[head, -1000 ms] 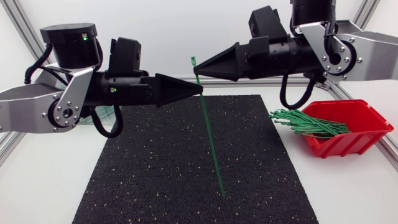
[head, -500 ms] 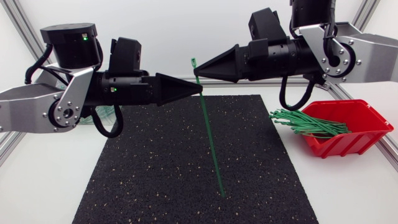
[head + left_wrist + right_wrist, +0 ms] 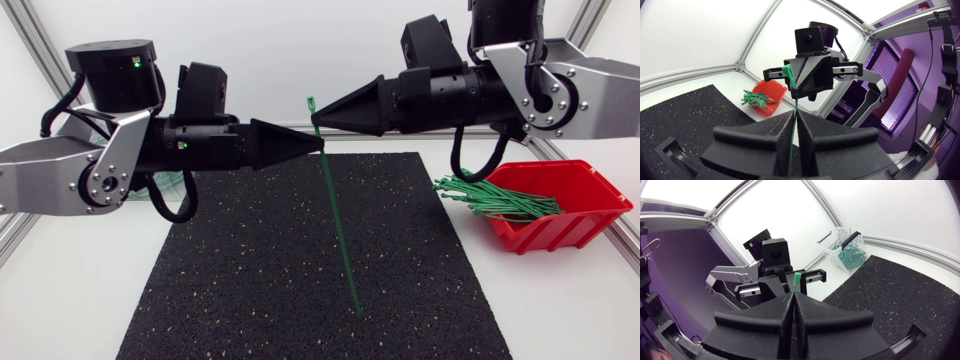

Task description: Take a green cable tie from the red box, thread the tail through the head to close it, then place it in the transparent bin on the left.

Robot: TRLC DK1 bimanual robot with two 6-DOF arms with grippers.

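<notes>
One green cable tie [image 3: 338, 220] hangs above the black mat [image 3: 250, 290], nearly upright and leaning a little. Its head is at the top and its tail tip is low over the mat; I cannot tell whether it touches. The right gripper [image 3: 318, 118] has its fingers closed on the strap just under the head, and the left gripper [image 3: 320, 144] is closed on the strap just below that, so both pinch the same short stretch from opposite sides. The tie is straight, with no loop, so I judge the threading step barely begun. Next, one gripper would have to let go and regrip near the tail, then curl it up to the head slot while the other keeps the head steady. More ties lie in the red box [image 3: 585, 215]; the transparent bin [image 3: 850, 250] waits beyond the mat's left side.
</notes>
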